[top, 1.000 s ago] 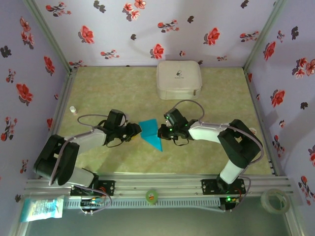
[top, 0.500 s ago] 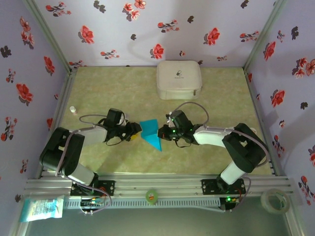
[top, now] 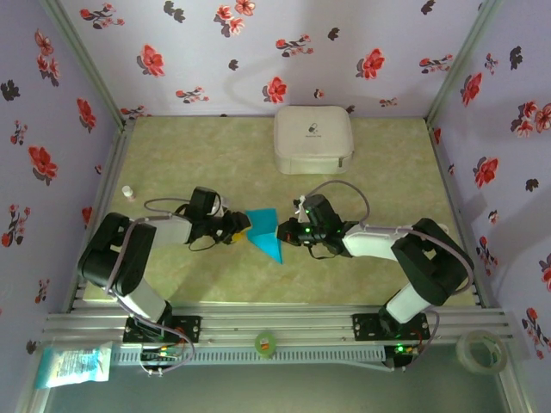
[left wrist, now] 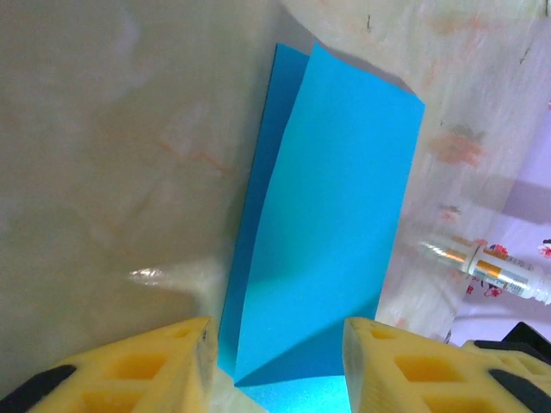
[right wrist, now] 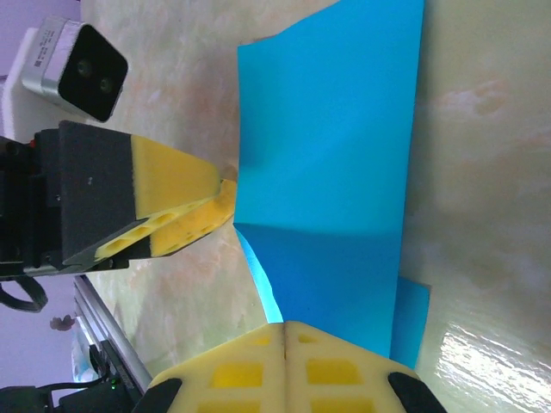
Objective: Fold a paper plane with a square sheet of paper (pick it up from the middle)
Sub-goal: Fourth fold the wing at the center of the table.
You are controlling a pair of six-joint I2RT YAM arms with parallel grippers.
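Two tools are met low over the middle of the tabletop (top: 189,163), with the sheet of paper (top: 265,234) lying between them. Fingers of the left tool (left wrist: 275,344) are held apart on either side of the sheet's corner, nothing clamped. Fingers of the right tool (right wrist: 284,331) are pressed together at the opposite edge; whether paper is pinched cannot be told. Sheet is creased, one flap raised. Early stage is judged: no pointed nose, no wings, most folds left. Farther back, the white case (top: 313,138) is set well apart.
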